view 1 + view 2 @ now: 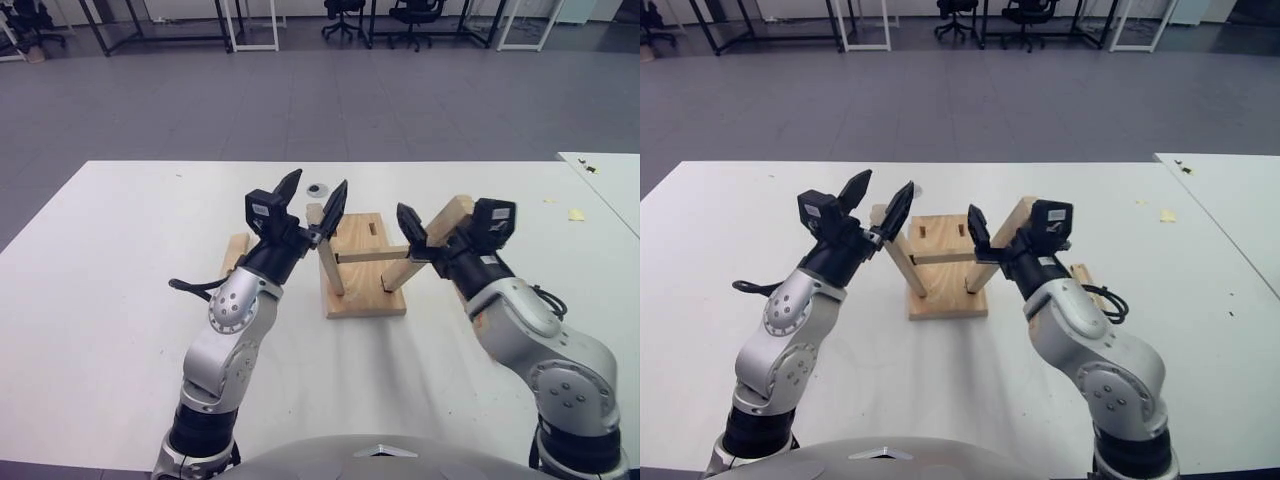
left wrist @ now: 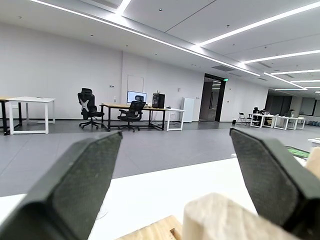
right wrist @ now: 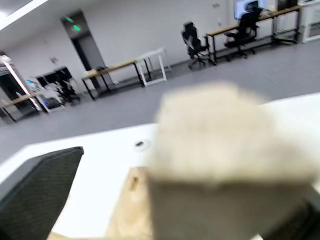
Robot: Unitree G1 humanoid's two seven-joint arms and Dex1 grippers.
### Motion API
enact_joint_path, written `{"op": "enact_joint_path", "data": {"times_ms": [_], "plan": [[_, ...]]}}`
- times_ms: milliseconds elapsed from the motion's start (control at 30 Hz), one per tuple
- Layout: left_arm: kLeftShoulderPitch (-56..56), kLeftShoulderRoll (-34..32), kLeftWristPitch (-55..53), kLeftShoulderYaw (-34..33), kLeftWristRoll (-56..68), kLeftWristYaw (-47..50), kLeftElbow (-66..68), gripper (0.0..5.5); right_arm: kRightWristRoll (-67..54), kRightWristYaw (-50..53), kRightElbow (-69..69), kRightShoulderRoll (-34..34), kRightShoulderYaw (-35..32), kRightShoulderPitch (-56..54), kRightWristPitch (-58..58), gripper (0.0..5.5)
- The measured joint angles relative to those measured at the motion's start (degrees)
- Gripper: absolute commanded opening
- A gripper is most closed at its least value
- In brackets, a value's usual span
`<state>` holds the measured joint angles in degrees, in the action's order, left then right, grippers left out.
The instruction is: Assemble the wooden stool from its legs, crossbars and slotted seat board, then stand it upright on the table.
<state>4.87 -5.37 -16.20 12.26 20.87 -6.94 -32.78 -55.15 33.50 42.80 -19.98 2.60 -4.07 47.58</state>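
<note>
The slotted seat board (image 1: 365, 300) lies flat near the middle of the white desk (image 1: 110, 250), with two legs rising from it and leaning apart toward their upper ends. The left leg (image 1: 329, 258) slants up toward the robot's left and the right leg (image 1: 400, 276) slants up toward its right. A thin crossbar (image 1: 368, 257) runs level between them, about halfway up. Two short slots show in the far part of the board. The left gripper (image 1: 889, 182) hovers at the top of the left leg with its jaws spread wide. In the left wrist view the leg's end sits between the two dark fingers (image 2: 75, 190), nearer one than the other, with a gap on at least one side. The right gripper (image 1: 432, 222) sits astride the upper part of the right leg, jaws apart. The right wrist view shows the leg's blurred end close in front, with one finger (image 3: 40, 195) standing clear of it, while the other is mostly hidden behind the wood. A loose wooden piece (image 1: 236, 250) lies on the desk just behind the left arm. Another wooden piece (image 1: 1081, 274) lies beside the right arm. A small grey round object (image 1: 319, 188) rests on the desk beyond the stool parts.
</note>
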Motion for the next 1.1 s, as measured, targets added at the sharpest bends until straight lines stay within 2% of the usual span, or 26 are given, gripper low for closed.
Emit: {"op": "enact_joint_path", "data": {"times_ms": [167,433,533,1100], "plan": [[0.41,0.10,-1.06,1.10,-1.29,-0.01,-1.37,3.98,3.59,-1.58,-1.83,0.31,2.11,1.76,3.18,5.14],[0.53,3.67,-0.57,1.48,-2.97,0.48,2.67,3.98,15.04,-19.09,1.28,-8.90,6.14,1.60,0.69,5.14],[0.81,5.88,-0.11,1.91,-2.86,0.07,4.90,3.98,19.70,-22.08,1.18,-9.70,6.98,1.42,0.23,5.14],[8.53,8.83,-3.37,3.44,-8.70,3.07,10.58,3.98,45.35,-30.84,1.41,-16.92,20.23,-6.85,8.04,5.14]]}}
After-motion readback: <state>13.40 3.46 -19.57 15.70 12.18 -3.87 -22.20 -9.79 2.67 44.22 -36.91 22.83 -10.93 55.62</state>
